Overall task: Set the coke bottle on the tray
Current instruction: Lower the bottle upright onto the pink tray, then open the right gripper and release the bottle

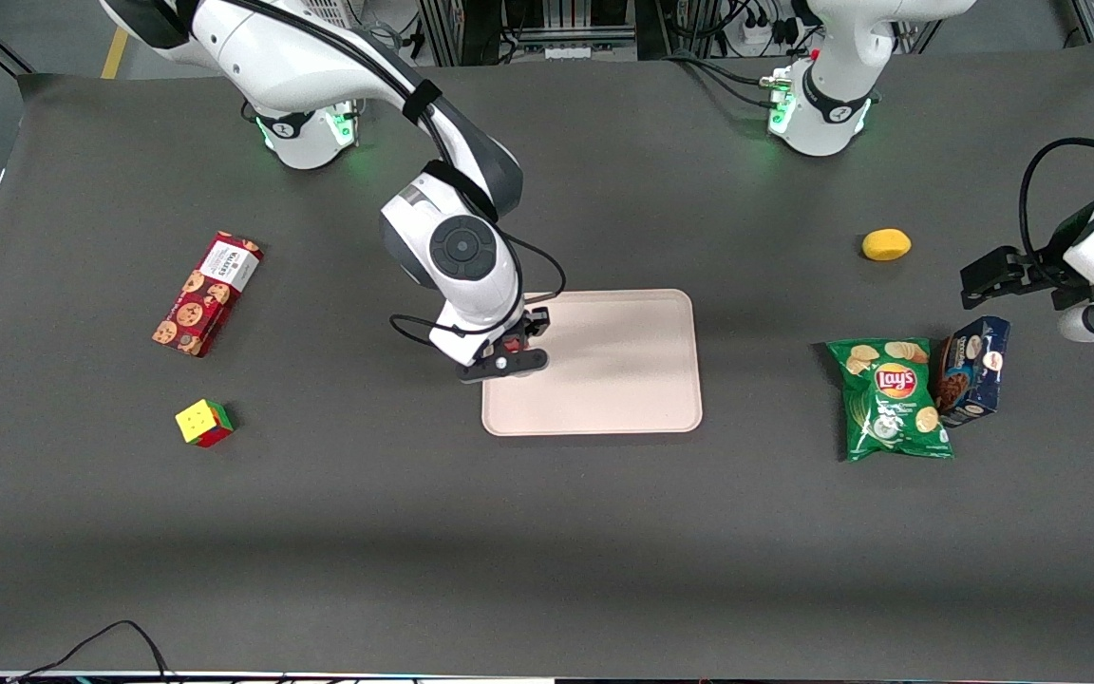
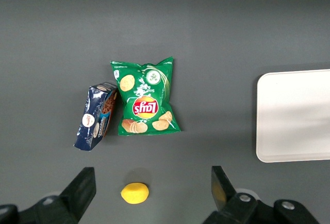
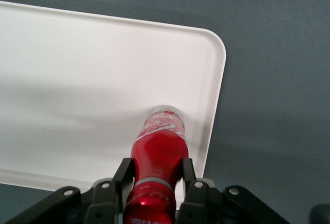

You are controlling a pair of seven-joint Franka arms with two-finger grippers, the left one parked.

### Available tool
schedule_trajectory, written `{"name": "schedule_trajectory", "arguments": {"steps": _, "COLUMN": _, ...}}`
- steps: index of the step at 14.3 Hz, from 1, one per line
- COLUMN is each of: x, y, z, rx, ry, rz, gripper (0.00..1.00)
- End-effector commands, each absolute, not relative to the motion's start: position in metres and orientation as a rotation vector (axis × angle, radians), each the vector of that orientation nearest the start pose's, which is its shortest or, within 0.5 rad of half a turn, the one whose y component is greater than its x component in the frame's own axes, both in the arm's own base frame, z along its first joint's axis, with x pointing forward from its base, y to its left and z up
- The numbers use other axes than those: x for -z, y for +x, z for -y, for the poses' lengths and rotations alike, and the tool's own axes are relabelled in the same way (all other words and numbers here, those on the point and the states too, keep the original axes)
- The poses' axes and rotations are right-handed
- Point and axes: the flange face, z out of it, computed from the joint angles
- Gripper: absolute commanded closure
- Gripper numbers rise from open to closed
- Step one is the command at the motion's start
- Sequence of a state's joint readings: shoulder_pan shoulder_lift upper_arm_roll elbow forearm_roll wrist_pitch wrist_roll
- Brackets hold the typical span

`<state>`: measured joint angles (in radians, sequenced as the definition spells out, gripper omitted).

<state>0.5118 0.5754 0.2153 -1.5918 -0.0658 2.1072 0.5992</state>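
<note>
My right gripper (image 1: 509, 350) is shut on the coke bottle (image 1: 512, 339), a slim red bottle of which only a bit of red shows between the black fingers in the front view. In the right wrist view the gripper (image 3: 156, 166) clasps the bottle (image 3: 157, 149) at its upper body, one finger (image 3: 125, 170) on each side. The bottle hangs upright, its clear base over the pale pinkish-beige tray (image 3: 77, 80) close to a rounded corner. I cannot tell whether the base touches the tray. The tray (image 1: 623, 380) lies mid-table, and the gripper is over its edge toward the working arm's end.
A red cookie box (image 1: 208, 294) and a colour cube (image 1: 204, 423) lie toward the working arm's end. A green Lay's bag (image 1: 894, 399), a blue box (image 1: 972, 370) and a yellow lemon (image 1: 886, 245) lie toward the parked arm's end.
</note>
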Motion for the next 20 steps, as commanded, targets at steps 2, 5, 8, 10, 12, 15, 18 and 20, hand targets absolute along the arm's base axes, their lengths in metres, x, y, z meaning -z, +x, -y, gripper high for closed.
{"name": "schedule_trajectory", "arguments": {"steps": 2, "x": -0.302, "y": 0.53, "z": -0.44, "rx": -0.09, "ry": -3.126, "rz": 0.166, "gripper": 0.02}}
{"name": "schedule_trajectory", "arguments": {"steps": 5, "x": -0.304, "y": 0.53, "z": -0.44, "rx": -0.088, "ry": -3.125, "rz": 0.166, "gripper": 0.0}}
{"name": "schedule_trajectory", "arguments": {"steps": 8, "x": -0.304, "y": 0.53, "z": -0.441, "rx": -0.087, "ry": -3.123, "rz": 0.17, "gripper": 0.0}}
{"name": "schedule_trajectory", "arguments": {"steps": 10, "x": -0.304, "y": 0.529, "z": -0.441, "rx": -0.09, "ry": -3.123, "rz": 0.169, "gripper": 0.0}}
{"name": "schedule_trajectory", "arguments": {"steps": 12, "x": -0.314, "y": 0.531, "z": -0.442, "rx": -0.073, "ry": -3.116, "rz": 0.16, "gripper": 0.0}}
{"name": "schedule_trajectory", "arguments": {"steps": 15, "x": -0.374, "y": 0.533, "z": -0.431, "rx": -0.004, "ry": -3.098, "rz": 0.137, "gripper": 0.0}}
{"name": "schedule_trajectory", "arguments": {"steps": 18, "x": -0.483, "y": 0.532, "z": -0.387, "rx": 0.104, "ry": -3.104, "rz": 0.078, "gripper": 0.0}}
{"name": "schedule_trajectory", "arguments": {"steps": 20, "x": -0.55, "y": 0.536, "z": -0.338, "rx": 0.191, "ry": -3.1, "rz": -0.015, "gripper": 0.0}}
